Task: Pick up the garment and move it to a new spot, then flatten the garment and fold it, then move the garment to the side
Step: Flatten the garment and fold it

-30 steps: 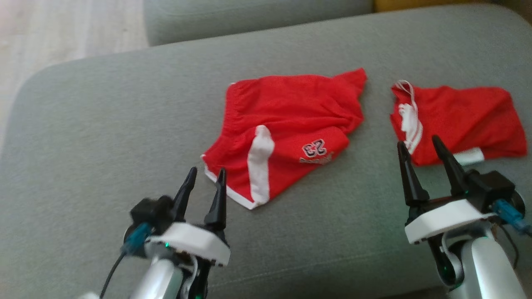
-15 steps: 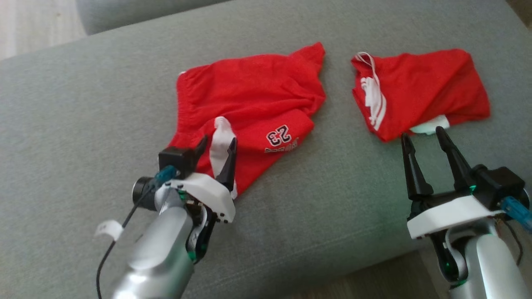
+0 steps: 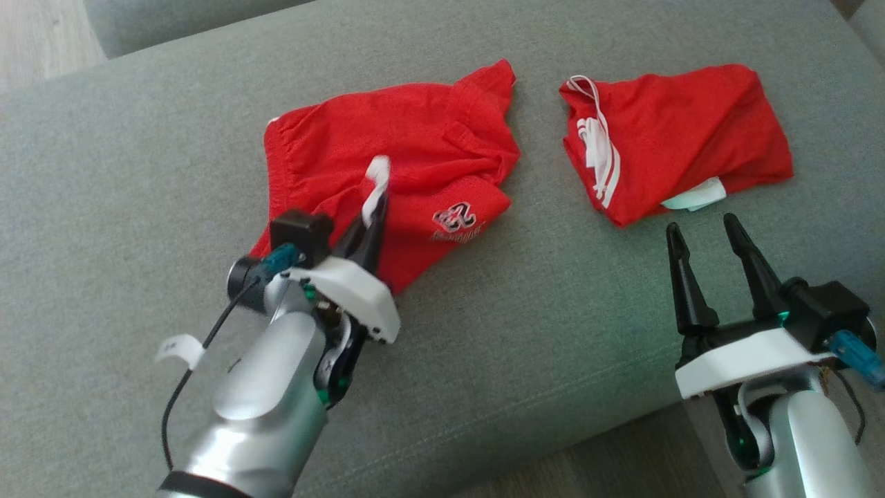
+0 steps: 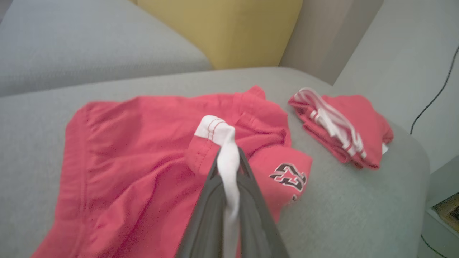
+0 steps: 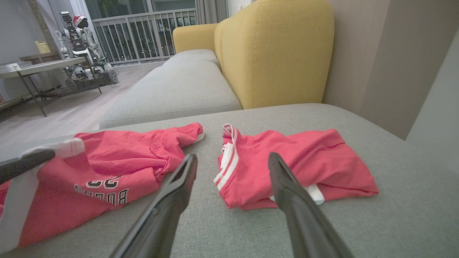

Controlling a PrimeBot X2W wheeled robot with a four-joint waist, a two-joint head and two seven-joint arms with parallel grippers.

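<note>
Garment: I see the red shorts (image 3: 415,149) with a number print lying rumpled on the grey sofa cushion (image 3: 138,173), left of centre in my head view.
Stripe: the white side stripe (image 3: 378,176) stands up in a peak above the rest of the cloth.
Left end effector: my left end effector (image 3: 377,211) is pressed together on that stripe, pinching it.
Right end effector: my right end effector (image 3: 700,232) is spread and holds nothing, just short of the folded pile.
Neighbour: another red piece (image 3: 684,131) with white bands lies folded to the right, apart from the shorts.
Beyond: a yellow backrest (image 5: 276,53) stands behind the cushion.

Red shorts (image 3: 408,152) — white stripe; grey cushion (image 3: 138,159).
</note>
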